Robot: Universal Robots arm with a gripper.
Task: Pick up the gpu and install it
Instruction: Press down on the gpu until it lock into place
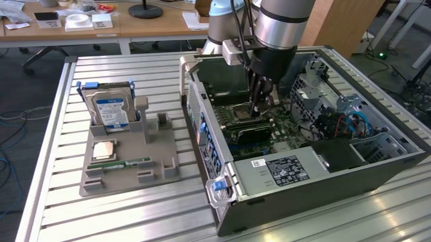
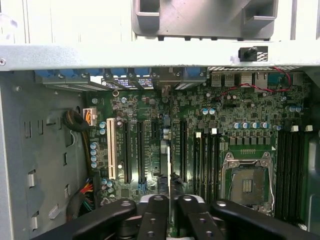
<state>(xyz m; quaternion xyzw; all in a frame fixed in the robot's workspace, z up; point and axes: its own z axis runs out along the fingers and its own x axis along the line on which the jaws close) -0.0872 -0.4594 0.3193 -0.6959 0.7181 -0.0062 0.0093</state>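
hand [image 2: 170, 202] gripping gpu [image 2: 168, 165] edge | motherboard [image 2: 225, 125] below | labels unreadable

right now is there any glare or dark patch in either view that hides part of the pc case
Exterior view: daylight glints off the metal table slats, and the inside of the case under the drive cage sits in shadow. Wrist view: the case's top rail is washed out pale, the motherboard is evenly lit, and the hand reads as a dark shape.
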